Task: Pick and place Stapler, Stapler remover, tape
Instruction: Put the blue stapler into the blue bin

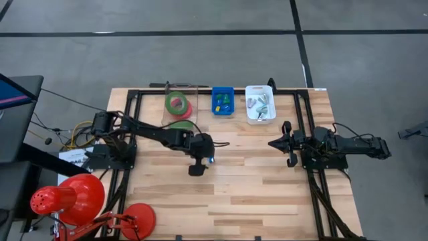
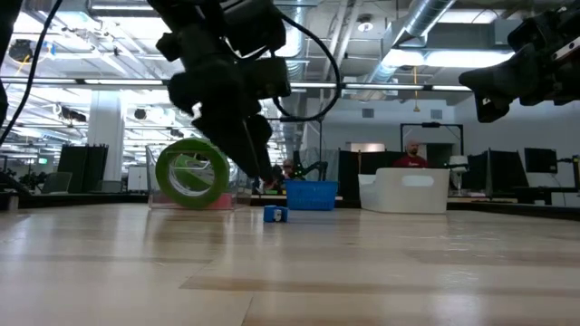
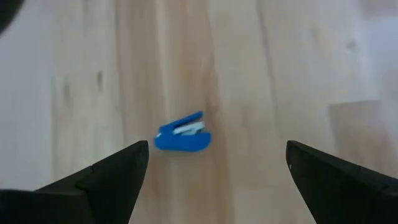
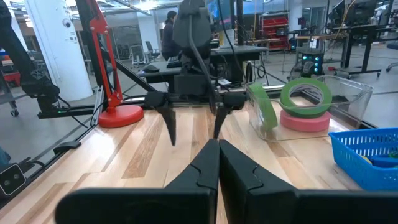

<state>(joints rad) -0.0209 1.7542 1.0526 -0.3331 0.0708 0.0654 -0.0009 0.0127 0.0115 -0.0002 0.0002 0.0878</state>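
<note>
A small blue stapler with a silver inset lies flat on the wooden table, also visible in the low view. My left gripper hangs open above it, fingers pointing down, one on either side and clear of it. A green tape roll lies on a red-pink one inside a clear box. Another green roll stands on edge, leaning inside that box. My right gripper is shut on nothing and waits level above the table's right part.
Along the far edge stand a blue basket holding small blue and green items and a white basket holding silver ones. A red desk lamp sits at the near left corner. Bare wood stretches across the near half of the table.
</note>
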